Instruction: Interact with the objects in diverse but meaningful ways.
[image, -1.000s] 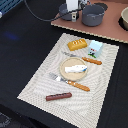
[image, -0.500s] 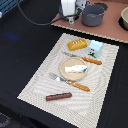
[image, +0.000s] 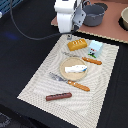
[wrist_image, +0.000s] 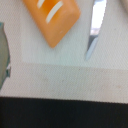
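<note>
The white arm reaches in from the top of the exterior view, and its gripper (image: 69, 36) hangs just above the far edge of the striped placemat (image: 40, 80), beside the yellow bread-like block (image: 77, 45). The fingers are too small and dark to read. The wrist view shows the orange-yellow block (wrist_image: 52, 20) with white stripes and a silver knife blade (wrist_image: 95, 31), with a finger at the left edge. A pale blue carton (image: 95, 47) stands beside the block. A round plate (image: 64, 64) holds a white piece (image: 75, 69). The brown sausage stick (image: 59, 96) lies near the mat's front edge.
A grey pot (image: 94, 14) and a pale bowl (image: 124, 17) stand on the brown board behind the mat. An orange-handled knife (image: 92, 61) (image: 79, 85) and fork (image: 56, 77) lie around the plate. Black table surrounds the mat.
The arm has come lower and nearer the mat's far edge by the yellow block. The objects on the mat have not moved.
</note>
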